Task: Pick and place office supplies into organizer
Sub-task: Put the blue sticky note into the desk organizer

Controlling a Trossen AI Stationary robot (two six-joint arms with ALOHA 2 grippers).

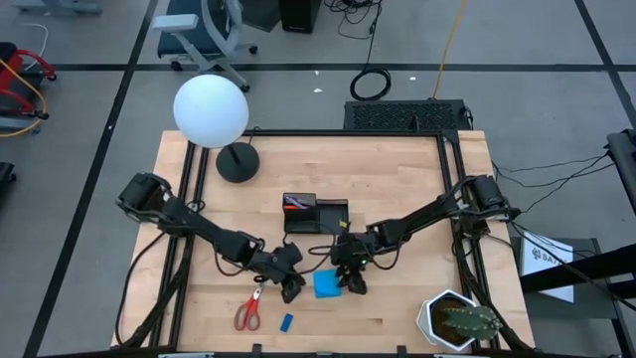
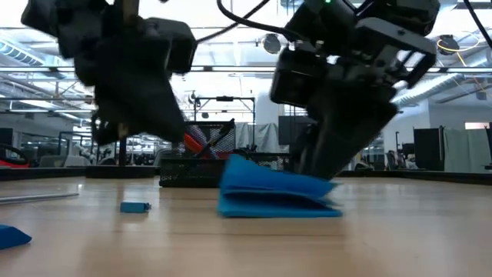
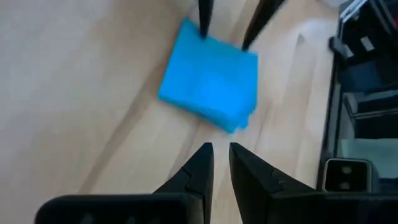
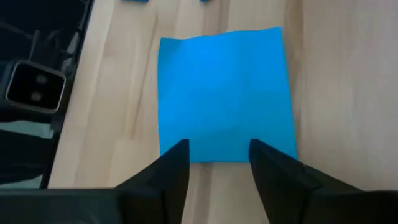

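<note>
The right tool (image 4: pixel 219 155), fingers parted, straddles the light, floppy blue notepad (image 4: pixel 225 93); pinch its near edge.

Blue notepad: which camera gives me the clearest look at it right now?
The right wrist view: the blue notepad lies in the middle of the picture, its near edge at the open jaws of the right gripper. The left wrist view shows it whole but angled. The low view shows it edge-on, one side lifted. In the high view it is only a small square.
</note>
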